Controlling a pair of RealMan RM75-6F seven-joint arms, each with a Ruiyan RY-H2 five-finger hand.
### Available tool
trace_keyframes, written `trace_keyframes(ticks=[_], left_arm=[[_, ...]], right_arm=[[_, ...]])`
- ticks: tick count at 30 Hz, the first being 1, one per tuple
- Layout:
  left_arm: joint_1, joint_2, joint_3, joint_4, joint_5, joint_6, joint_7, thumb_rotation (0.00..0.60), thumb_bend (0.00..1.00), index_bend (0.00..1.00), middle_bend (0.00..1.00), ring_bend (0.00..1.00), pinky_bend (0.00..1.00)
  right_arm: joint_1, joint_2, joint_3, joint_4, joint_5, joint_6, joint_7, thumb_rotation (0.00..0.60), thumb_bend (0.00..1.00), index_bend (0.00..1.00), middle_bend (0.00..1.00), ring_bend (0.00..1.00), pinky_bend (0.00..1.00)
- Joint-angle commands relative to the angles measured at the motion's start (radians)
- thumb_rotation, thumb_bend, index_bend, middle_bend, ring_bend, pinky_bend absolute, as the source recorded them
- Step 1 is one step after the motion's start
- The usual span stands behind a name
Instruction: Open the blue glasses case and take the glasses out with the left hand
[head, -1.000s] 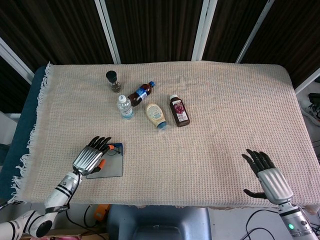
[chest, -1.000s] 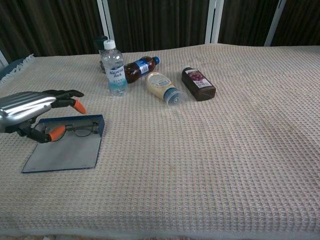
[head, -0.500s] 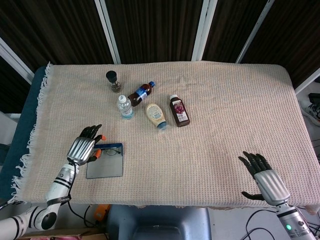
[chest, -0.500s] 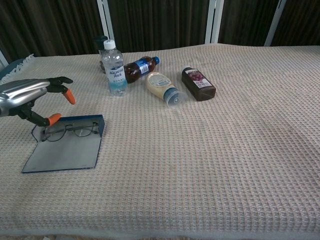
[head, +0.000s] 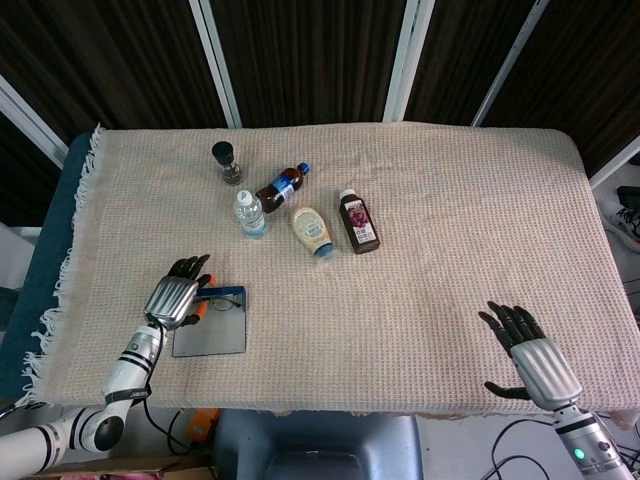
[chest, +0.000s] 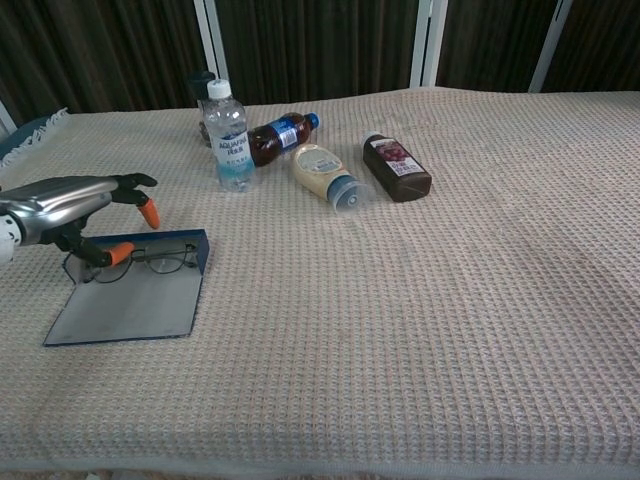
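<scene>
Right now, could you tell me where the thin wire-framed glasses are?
The thin wire-framed glasses lie in the open blue glasses case near the table's front-left in the chest view, just under the left robot hand.

A cream waffle-weave cloth with a fringed left edge covers the surface. At its far left stand a small dark-capped jar and, nearer, an upright clear water bottle with a white cap. A cola bottle with a blue cap lies on its side to their right, just beside the water bottle. To its right a pale squeeze bottle lies flat, and beside that a dark sauce bottle with a red label.
</scene>
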Motion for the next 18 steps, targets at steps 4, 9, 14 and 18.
trace_keyframes(ticks=[4, 9, 14, 18], left_arm=[[-0.013, -0.022, -0.001, 0.025, -0.017, -0.008, 0.007, 0.600, 0.44, 0.36, 0.00, 0.00, 0.09], [-0.021, -0.039, -0.005, 0.049, -0.027, -0.006, 0.007, 0.600, 0.44, 0.39, 0.00, 0.00, 0.09], [-0.026, -0.047, -0.006, 0.062, -0.038, -0.010, 0.006, 0.600, 0.43, 0.42, 0.00, 0.00, 0.10], [-0.028, -0.046, -0.001, 0.064, -0.039, -0.011, 0.009, 0.600, 0.44, 0.42, 0.00, 0.00, 0.10]], right_arm=[[0.000, 0.000, 0.003, 0.001, 0.004, 0.001, 0.001, 0.600, 0.19, 0.00, 0.00, 0.00, 0.00], [0.000, -0.002, 0.005, 0.001, 0.007, 0.001, -0.003, 0.600, 0.19, 0.00, 0.00, 0.00, 0.00], [-0.001, -0.002, 0.005, 0.002, 0.009, 0.002, -0.004, 0.600, 0.19, 0.00, 0.00, 0.00, 0.00], [-0.001, -0.002, 0.006, 0.001, 0.009, 0.003, -0.005, 0.600, 0.19, 0.00, 0.00, 0.00, 0.00]])
